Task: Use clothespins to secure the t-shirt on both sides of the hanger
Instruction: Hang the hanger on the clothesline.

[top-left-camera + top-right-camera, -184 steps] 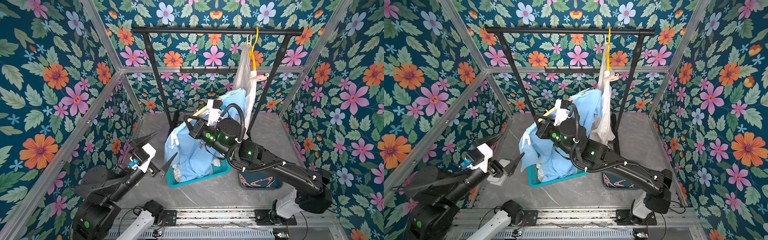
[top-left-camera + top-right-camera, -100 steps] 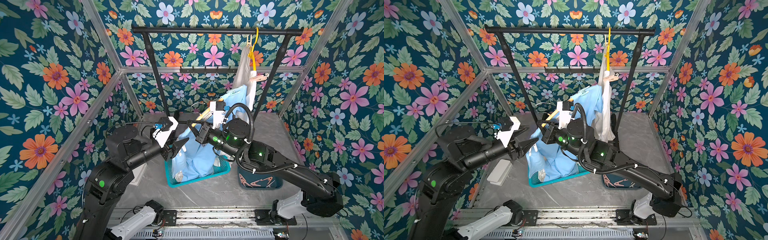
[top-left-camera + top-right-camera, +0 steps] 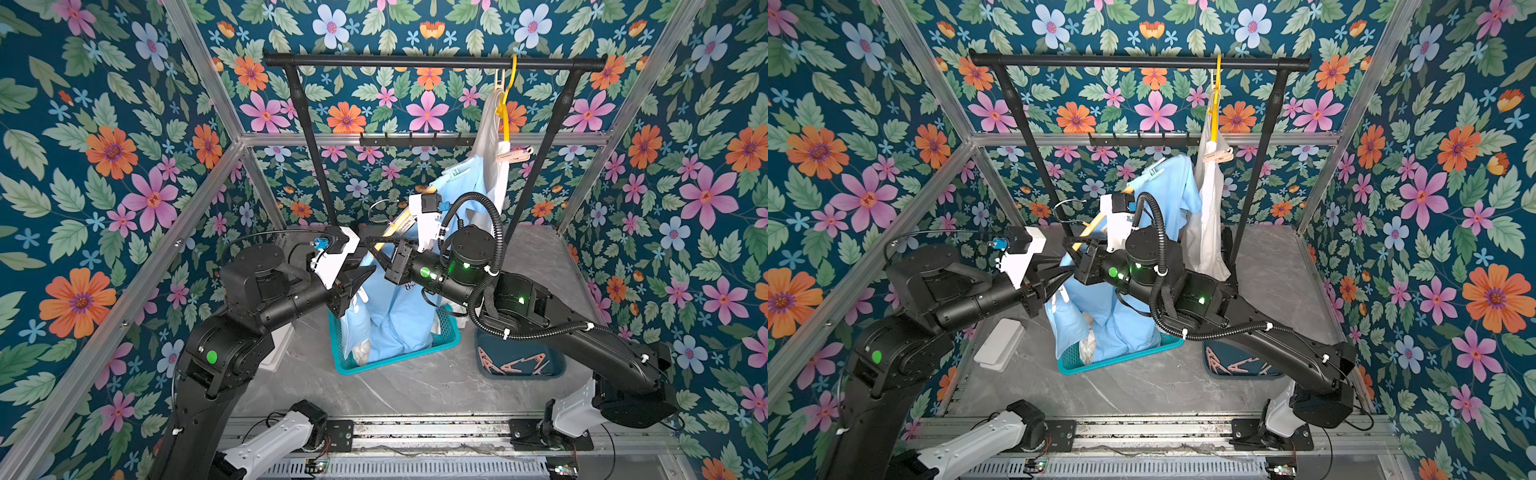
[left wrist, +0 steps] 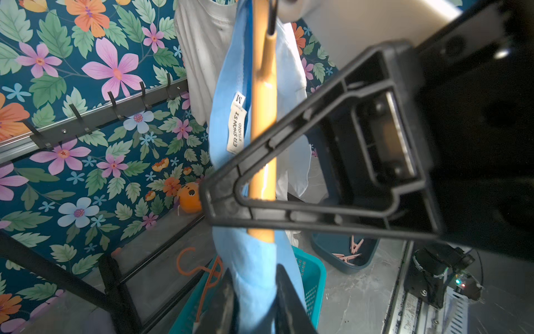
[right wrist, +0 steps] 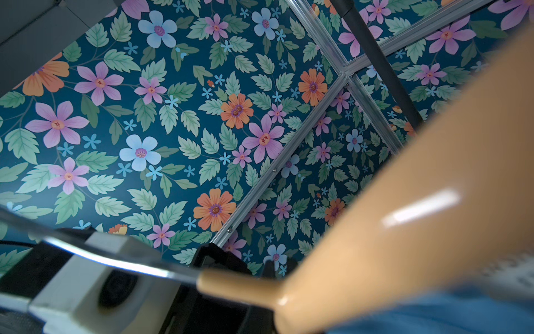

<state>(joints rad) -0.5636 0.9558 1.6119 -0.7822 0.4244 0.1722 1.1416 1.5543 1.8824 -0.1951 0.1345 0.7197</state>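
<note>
Now our left gripper (image 4: 254, 277) has swung in and pinches the shirt (image 3: 395, 316) below the hanger (image 4: 261, 115) our right gripper (image 4: 224, 199) clamps, so we can steady it; clothespins (image 3: 513, 365) lie in the bin (image 3: 519, 376).

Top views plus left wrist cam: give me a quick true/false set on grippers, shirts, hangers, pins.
1. The right gripper is shut on the tan hanger. True.
2. A pink clothespin sits at the shoulder of the white t-shirt. True.
3. The white t-shirt lies in the teal basket. False: it hangs from the rack on a yellow hanger; the blue t-shirt trails into the basket.
4. The left gripper holds nothing. False: it is shut on the blue t-shirt.
5. Loose clothespins lie in the dark blue bin. True.
</note>
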